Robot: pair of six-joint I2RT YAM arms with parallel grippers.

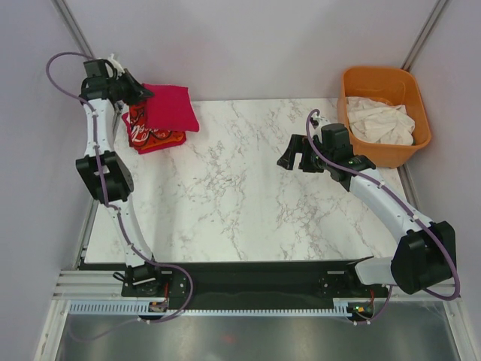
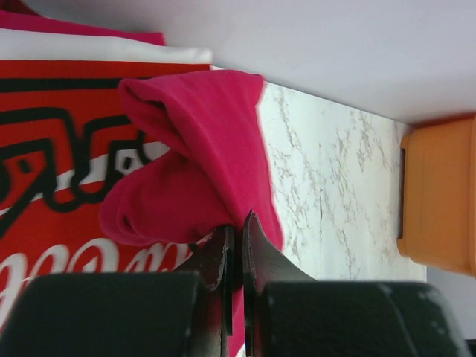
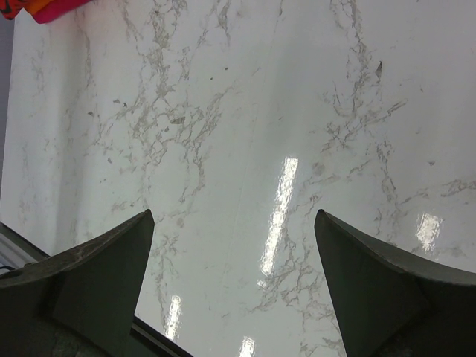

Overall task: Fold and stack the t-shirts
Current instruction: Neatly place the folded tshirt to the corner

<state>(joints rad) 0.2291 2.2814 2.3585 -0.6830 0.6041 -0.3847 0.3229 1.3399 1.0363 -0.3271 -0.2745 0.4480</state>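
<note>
Parking the right gripper [image 1: 289, 156] mid-table, fingers spread wide and holding nothing, above the bare marble table [image 1: 225, 210]; probably to stay clear of the other arm while waiting for the next shirt. Shows only veined stone between those fingers in the wrist view.

Farther back on the right, puts the orange tub [image 1: 376, 71] at the far corner, with off-white t-shirts [image 1: 379, 120] crumpled inside, not yet folded. Likely the supply, set within that arm's reach.

Farthest, at the far left corner, has the left gripper [image 1: 145, 95] pinched tight on an edge of the crimson t-shirt [image 1: 173, 105], judging by the wrist view, with the cloth bunched in a loose fold just ahead of the fingertips. Holds that shirt up over the Coca-Cola t-shirt [image 1: 146, 135], already folded beneath, so building the stack in one corner and leaving the middle free for folding.

Looks like a last placement or tidy of the crimson layer before release. Calls next for a clean let-go, without dragging the fold open or shifting the printed shirt below.
</note>
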